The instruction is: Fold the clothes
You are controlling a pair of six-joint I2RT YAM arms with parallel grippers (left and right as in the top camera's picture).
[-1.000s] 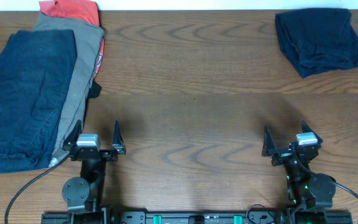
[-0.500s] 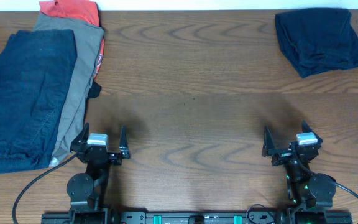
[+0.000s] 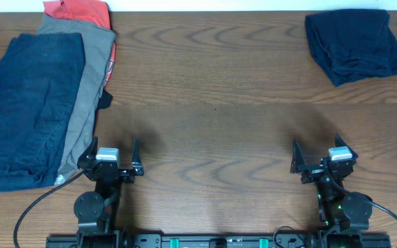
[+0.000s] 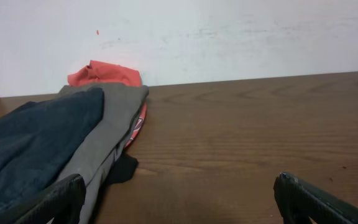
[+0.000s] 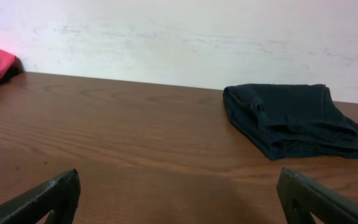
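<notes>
A pile of unfolded clothes lies at the far left: a dark blue garment (image 3: 29, 103) on top, a grey one (image 3: 81, 76) under it, a red one (image 3: 78, 10) at the back. They also show in the left wrist view, blue (image 4: 30, 149), grey (image 4: 107, 134), red (image 4: 104, 73). A folded dark navy garment (image 3: 353, 45) lies at the back right and shows in the right wrist view (image 5: 294, 118). My left gripper (image 3: 110, 150) is open and empty just right of the pile's near edge. My right gripper (image 3: 317, 153) is open and empty near the front right.
The wooden table (image 3: 212, 103) spans the view, with a white wall (image 4: 229, 37) behind its far edge. A small black scrap (image 3: 105, 100) pokes out beside the grey garment.
My left gripper has shifted a little to the right and toward the front edge. The right arm and the clothes have not moved.
</notes>
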